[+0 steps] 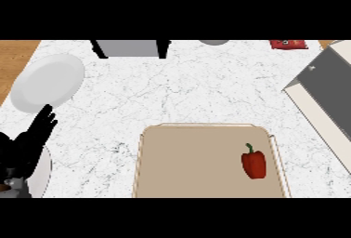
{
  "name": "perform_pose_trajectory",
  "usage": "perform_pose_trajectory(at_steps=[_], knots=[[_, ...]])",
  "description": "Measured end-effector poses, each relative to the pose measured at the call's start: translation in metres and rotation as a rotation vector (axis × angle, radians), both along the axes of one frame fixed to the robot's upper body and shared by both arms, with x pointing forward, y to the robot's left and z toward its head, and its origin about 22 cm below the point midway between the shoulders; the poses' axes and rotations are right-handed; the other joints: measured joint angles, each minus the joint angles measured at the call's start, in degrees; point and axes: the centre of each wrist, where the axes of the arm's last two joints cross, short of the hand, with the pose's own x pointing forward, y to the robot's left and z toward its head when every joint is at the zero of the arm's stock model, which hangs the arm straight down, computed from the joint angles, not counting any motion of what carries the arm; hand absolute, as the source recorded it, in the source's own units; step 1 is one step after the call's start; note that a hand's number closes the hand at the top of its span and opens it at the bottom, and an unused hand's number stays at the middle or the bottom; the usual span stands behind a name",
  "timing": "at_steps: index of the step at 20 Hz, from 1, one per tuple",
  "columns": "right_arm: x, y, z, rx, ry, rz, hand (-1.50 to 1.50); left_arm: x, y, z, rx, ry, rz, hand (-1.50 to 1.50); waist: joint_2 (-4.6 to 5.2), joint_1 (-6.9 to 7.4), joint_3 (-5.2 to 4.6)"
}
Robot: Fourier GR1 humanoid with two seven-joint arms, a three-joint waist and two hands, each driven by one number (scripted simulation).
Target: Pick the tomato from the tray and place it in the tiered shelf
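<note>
Red pepper (pixel 254 163) is being left ungrasped on the tray (pixel 185 162), since the left hand (pixel 27 139) is being held open, resting well apart at the table's (pixel 205 93) left edge.

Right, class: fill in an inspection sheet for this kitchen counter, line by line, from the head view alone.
Surface: white marbled counter; wood shows past its upper left corner.
Job's things: beige tray at lower middle; a red pepper with a green stem lies on its right side, no tomato seen; grey shelf at the far edge.
Clutter: white plate at upper left; red item and grey round thing at the far edge.
Hands: left hand open, resting at the left edge, fingers up; right hand not in view.
Cables: nothing seen.
Surroundings: grey and cream slab at the right edge, cannot tell what.
</note>
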Motion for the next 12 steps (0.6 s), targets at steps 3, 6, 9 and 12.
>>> perform_pose_trajectory(at_steps=[3, 6, 9, 12], knots=[[-0.002, 0.002, 0.01, 0.036, -0.09, 0.013, -1.5, 0.001, 0.0, 0.001, 0.002, -0.002, -0.003, 0.0, -0.01, 0.08, -0.02], [-0.012, 0.002, 0.011, 0.086, -0.187, 0.03, -1.5, -0.004, 0.004, -0.002, 0.001, 0.005, -0.001, 0.0, -0.09, -0.06, -0.02], [-0.024, 0.008, 0.024, 0.125, -0.28, 0.053, -1.5, -0.005, 0.003, -0.005, 0.002, 0.011, 0.003, 0.0, -0.15, -0.16, -0.02], [-0.042, 0.009, 0.028, 0.136, -0.375, 0.069, -1.5, -0.003, 0.006, -0.004, 0.001, 0.008, 0.006, 0.0, -0.16, -0.37, -0.02]])
